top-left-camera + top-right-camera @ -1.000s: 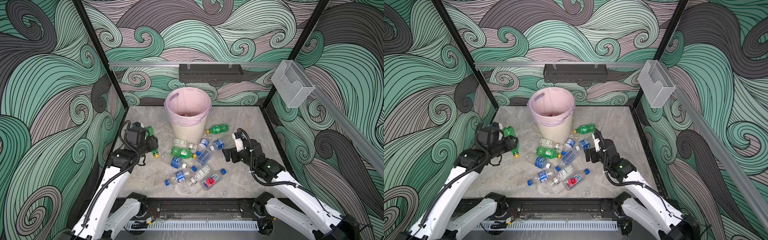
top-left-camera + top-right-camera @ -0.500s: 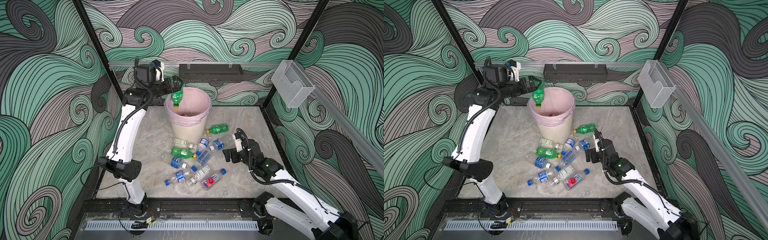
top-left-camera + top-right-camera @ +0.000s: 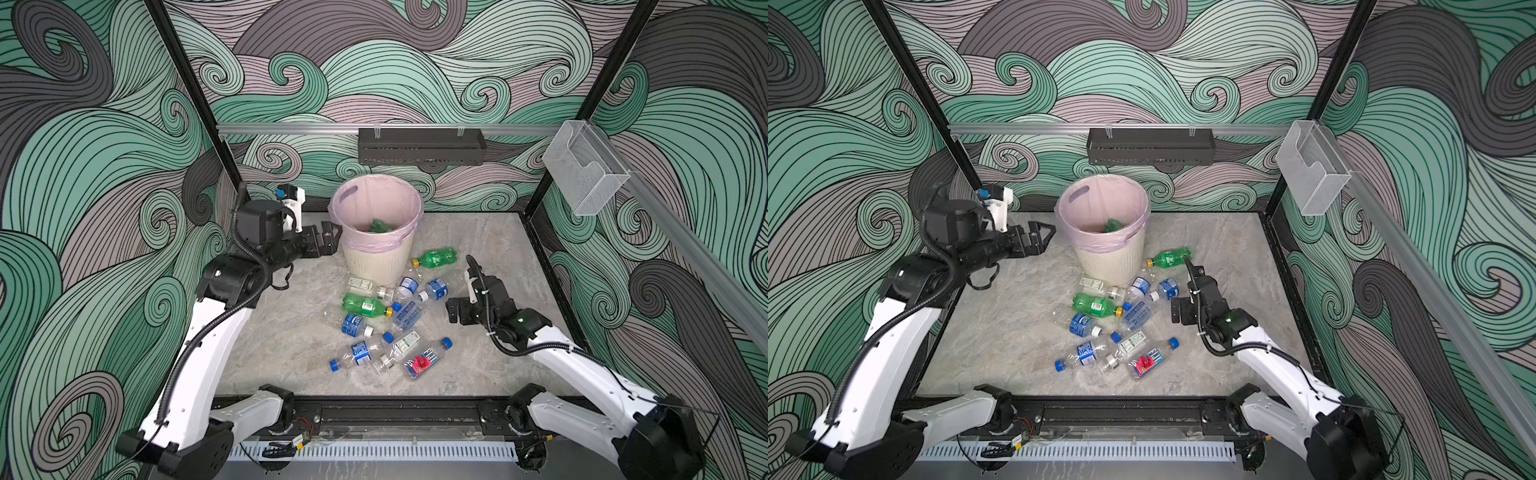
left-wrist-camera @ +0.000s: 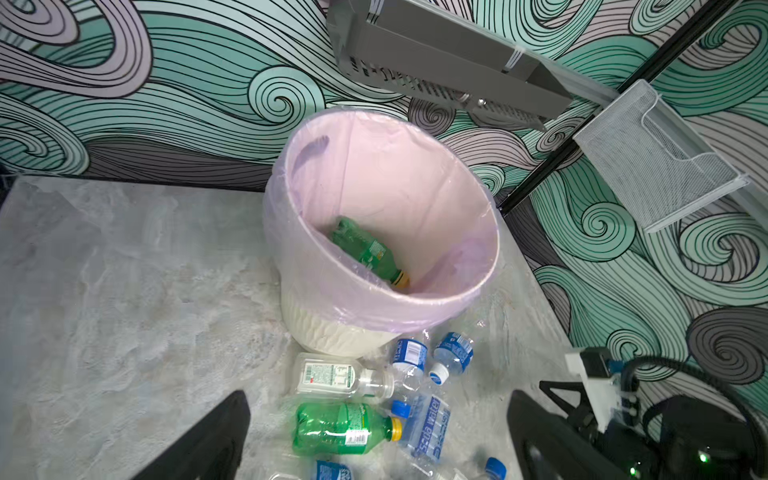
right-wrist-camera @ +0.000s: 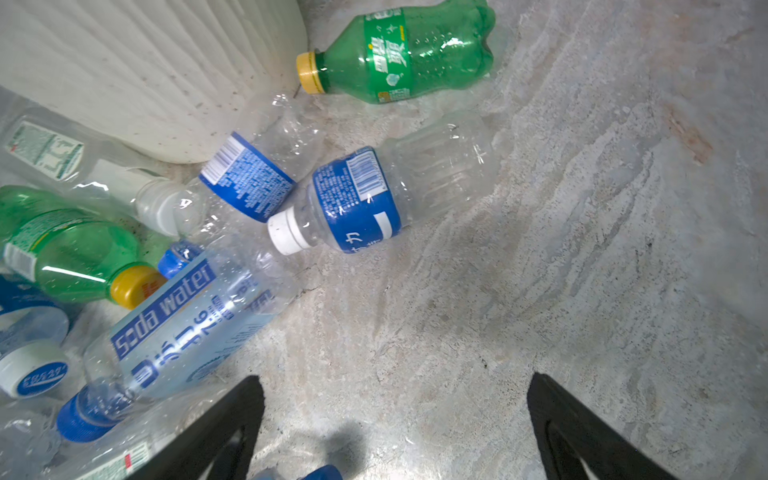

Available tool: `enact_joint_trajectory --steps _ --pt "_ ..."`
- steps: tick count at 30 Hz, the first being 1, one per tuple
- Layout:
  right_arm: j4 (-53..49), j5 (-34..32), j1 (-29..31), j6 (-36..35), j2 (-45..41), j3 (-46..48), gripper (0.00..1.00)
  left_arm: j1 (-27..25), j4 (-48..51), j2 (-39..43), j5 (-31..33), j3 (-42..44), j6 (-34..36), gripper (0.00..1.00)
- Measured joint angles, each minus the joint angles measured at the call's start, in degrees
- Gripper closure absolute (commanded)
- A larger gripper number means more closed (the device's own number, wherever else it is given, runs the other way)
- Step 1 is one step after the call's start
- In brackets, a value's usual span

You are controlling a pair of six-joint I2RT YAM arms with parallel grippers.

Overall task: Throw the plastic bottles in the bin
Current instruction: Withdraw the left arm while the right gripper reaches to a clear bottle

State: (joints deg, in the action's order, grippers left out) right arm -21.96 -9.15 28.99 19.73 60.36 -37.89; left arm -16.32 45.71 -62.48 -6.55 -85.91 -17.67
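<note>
The bin (image 3: 376, 257), cream-white and ribbed with a pink bag, stands at the back middle of the floor. A green bottle (image 4: 365, 249) lies inside it. My left gripper (image 3: 328, 239) hovers just left of the bin near its rim, open and empty. In front of the bin lie several plastic bottles: a green one (image 3: 363, 305), clear blue-labelled ones and a red-labelled one (image 3: 424, 359). Another green bottle (image 5: 399, 54) lies to the right of the bin. My right gripper (image 3: 455, 311) is low at the pile's right edge, open, with bare floor between its fingers (image 5: 232, 415).
A long black perforated tray (image 3: 422, 145) hangs on the back wall above the bin. A white wire-mesh basket (image 3: 582, 174) is mounted on the right wall. Black frame posts stand at the back corners, and a black rail (image 3: 395, 411) runs along the front.
My left gripper carried a green bottle up over the bin, let it go and came down beside the bin, now open. The bottle now lies in the bin. The right arm has barely moved.
</note>
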Motion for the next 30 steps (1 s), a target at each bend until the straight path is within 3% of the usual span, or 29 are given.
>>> enact_joint_trajectory --steps 7,12,22,30 --pt "4.8 -3.3 -0.1 9.7 3.7 0.0 0.04 0.1 0.0 10.3 5.1 18.6 1.8 0.01" --pt "6.8 -4.4 -0.3 14.4 10.1 -2.5 0.03 0.1 0.1 15.9 6.6 27.5 1.8 0.01" --pt "12.4 -4.6 -0.4 20.7 25.1 -10.6 0.01 0.1 -0.2 22.1 7.6 32.1 0.7 0.01" --pt "14.7 -4.9 -2.4 22.5 31.5 -12.0 0.05 0.1 0.3 23.5 8.3 34.1 -0.1 0.01"
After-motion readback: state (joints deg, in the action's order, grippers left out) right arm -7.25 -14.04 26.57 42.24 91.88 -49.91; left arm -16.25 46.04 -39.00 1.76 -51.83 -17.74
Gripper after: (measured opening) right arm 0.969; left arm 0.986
